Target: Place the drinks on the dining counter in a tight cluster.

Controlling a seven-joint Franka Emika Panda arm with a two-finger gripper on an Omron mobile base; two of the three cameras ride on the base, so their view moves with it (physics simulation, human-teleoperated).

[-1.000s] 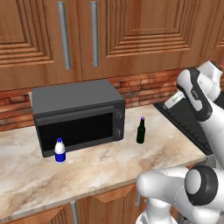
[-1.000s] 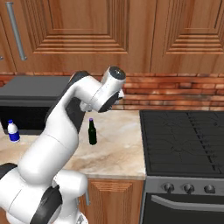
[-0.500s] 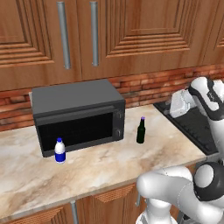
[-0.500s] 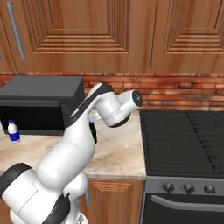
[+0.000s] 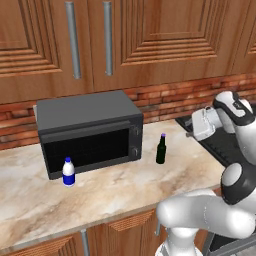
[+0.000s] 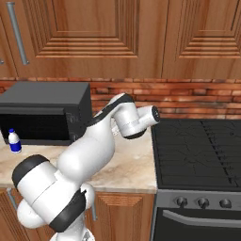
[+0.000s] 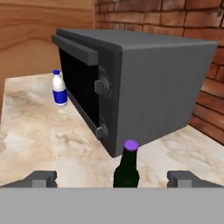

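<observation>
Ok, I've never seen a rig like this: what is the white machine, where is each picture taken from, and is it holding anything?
The white machine is a jointed robot arm in a rendered kitchen. Two pictures come from cameras behind it, to its left and right, looking over the counter. The third comes from a camera on its hand, looking along the gripper; the two dark stubs at the bottom are its fingers, standing wide apart and holding nothing. On the counter stand a black microwave, a small white-and-blue bottle in front of it and a small dark bottle with a purple cap beside it. In the hand view the dark bottle sits between the fingers' line of sight, apparently not yet reached. A stove adjoins the counter.
</observation>
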